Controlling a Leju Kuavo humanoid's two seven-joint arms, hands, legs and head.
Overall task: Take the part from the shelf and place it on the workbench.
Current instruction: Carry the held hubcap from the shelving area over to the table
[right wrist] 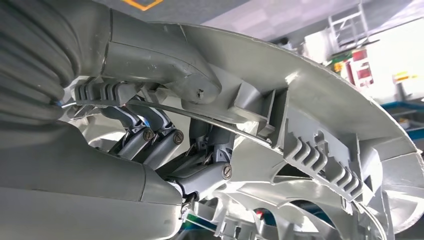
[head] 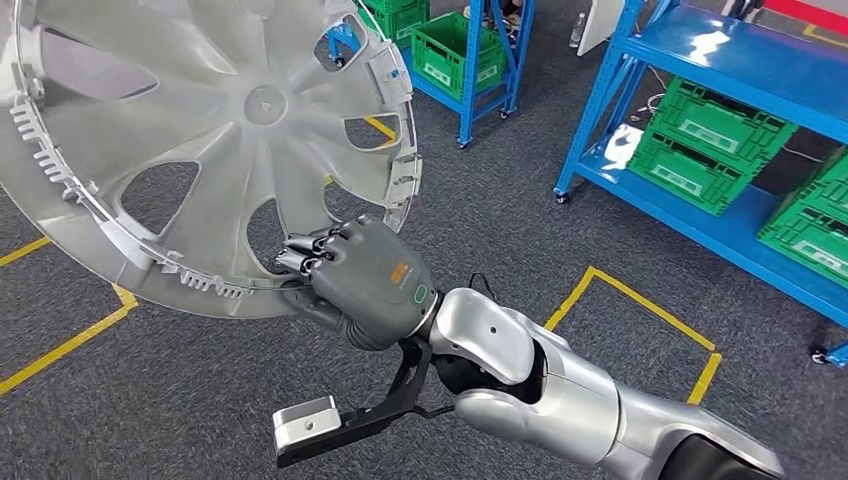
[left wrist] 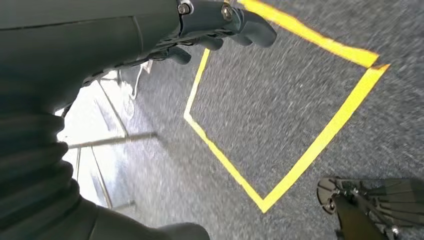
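R hand (head: pixel 355 275) grips part (head: pixel 200 140) rim, edges cropped; L hand (left wrist: pixel 220 22) loosely curled, empty.

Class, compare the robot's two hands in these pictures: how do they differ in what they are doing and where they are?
The right hand grips the rim of the grey wheel cover; the left hand holds nothing, its fingers loosely curled. The right hand is raised in front of the robot, carrying the cover above the floor; the left hand hangs over the grey carpet and its yellow tape square. Both hands are dark grey with jointed fingers.
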